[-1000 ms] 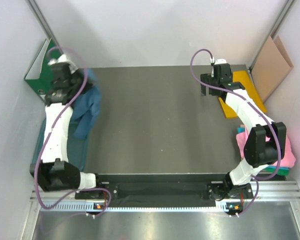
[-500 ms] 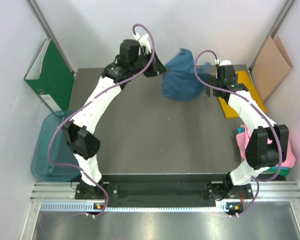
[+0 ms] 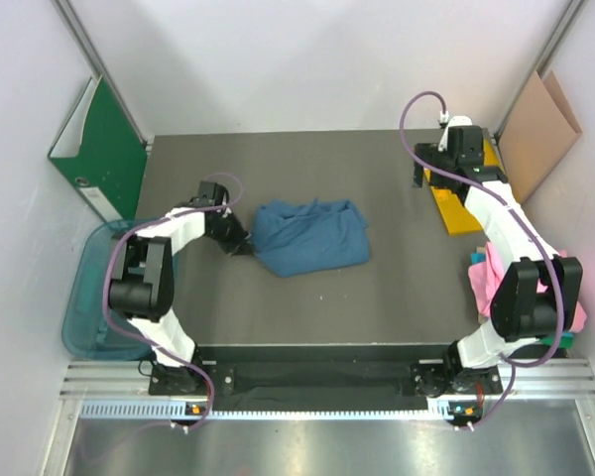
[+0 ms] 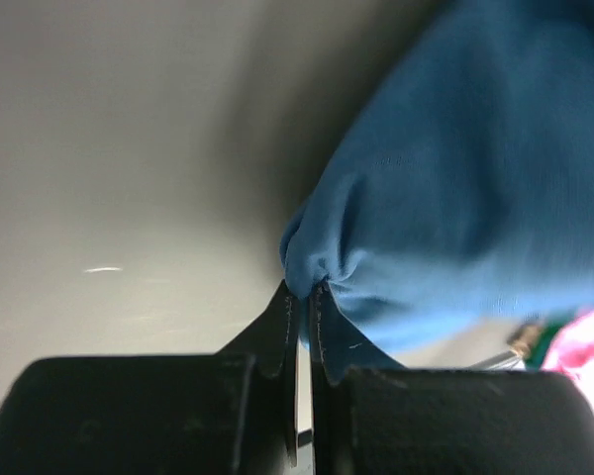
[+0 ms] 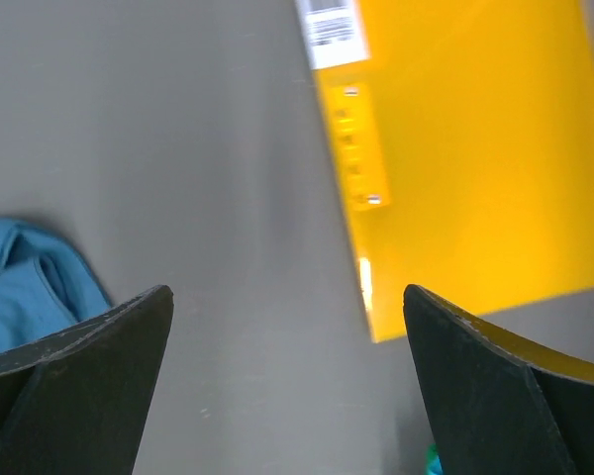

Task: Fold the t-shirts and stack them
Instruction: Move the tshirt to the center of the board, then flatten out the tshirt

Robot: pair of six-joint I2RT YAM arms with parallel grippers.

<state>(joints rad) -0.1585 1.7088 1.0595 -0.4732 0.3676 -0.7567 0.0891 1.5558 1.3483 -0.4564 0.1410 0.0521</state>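
The dark blue t-shirt (image 3: pixel 310 236) lies crumpled on the grey table (image 3: pixel 307 159), left of centre. My left gripper (image 3: pixel 242 244) is low at its left edge, shut on a pinch of the blue cloth (image 4: pixel 322 267). The shirt (image 4: pixel 475 168) fills the upper right of the left wrist view. My right gripper (image 3: pixel 423 174) is open and empty at the back right, above the table beside a yellow folder (image 3: pixel 464 208). The right wrist view shows the shirt's edge (image 5: pixel 25 282) at the left. The pink shirt (image 3: pixel 492 278) lies at the right edge, with teal-green cloth (image 3: pixel 545 342) under it.
A green binder (image 3: pixel 104 149) leans at the back left. A teal bin (image 3: pixel 89 307) sits off the table's left edge. A brown cardboard sheet (image 3: pixel 540 129) leans at the back right. The yellow folder (image 5: pixel 465 148) lies under my right gripper.
My left arm swung the blue shirt from the left bin, through the air at the back, down onto the table. My right gripper shifted slightly back and right.
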